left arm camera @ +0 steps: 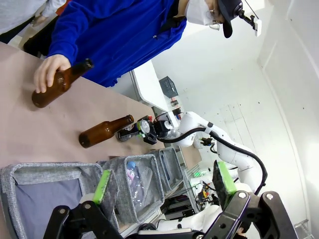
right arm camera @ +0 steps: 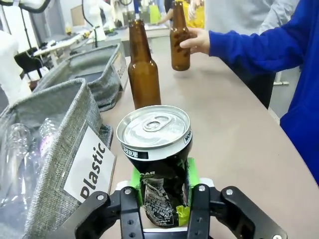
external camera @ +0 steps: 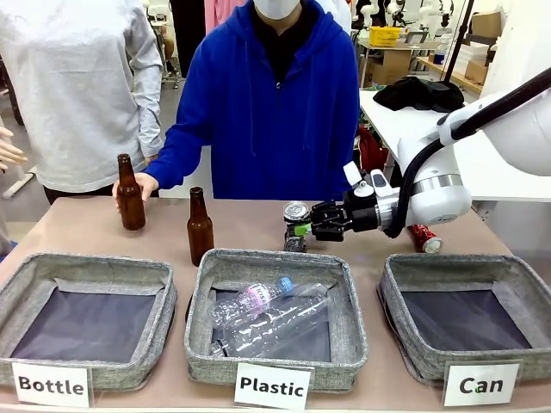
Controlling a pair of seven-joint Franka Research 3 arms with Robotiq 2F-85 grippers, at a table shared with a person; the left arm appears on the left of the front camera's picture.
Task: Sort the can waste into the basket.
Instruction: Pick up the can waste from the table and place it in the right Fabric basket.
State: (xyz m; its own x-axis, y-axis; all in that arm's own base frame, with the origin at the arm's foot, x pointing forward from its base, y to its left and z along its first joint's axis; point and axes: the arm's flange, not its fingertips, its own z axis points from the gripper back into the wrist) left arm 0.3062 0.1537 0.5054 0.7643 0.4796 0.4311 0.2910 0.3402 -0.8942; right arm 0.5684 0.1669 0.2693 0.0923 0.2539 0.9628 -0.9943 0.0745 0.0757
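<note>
Black can (right arm camera: 158, 159) (upright) clamped by R fingers (right arm camera: 193, 174)

The black can (right arm camera: 160, 149) has a shiny metal top; the brown glass bottles (external camera: 200, 231) gleam; the Can basket (external camera: 405, 348) is coarse grey woven cloth.

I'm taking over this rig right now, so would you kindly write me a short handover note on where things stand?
Left gripper: open, holding nothing.
Right gripper: shut on the black can, which is upright beyond the Plastic basket; I cannot tell whether it is lifted.
Red can: lying on the table beyond the Can basket, untouched.
Can basket: nothing in it.
Done: black can gripped.
Left: carry it to the Can basket, release it, then fetch the red can.
The person's hand holds a brown bottle at the far side.
</note>
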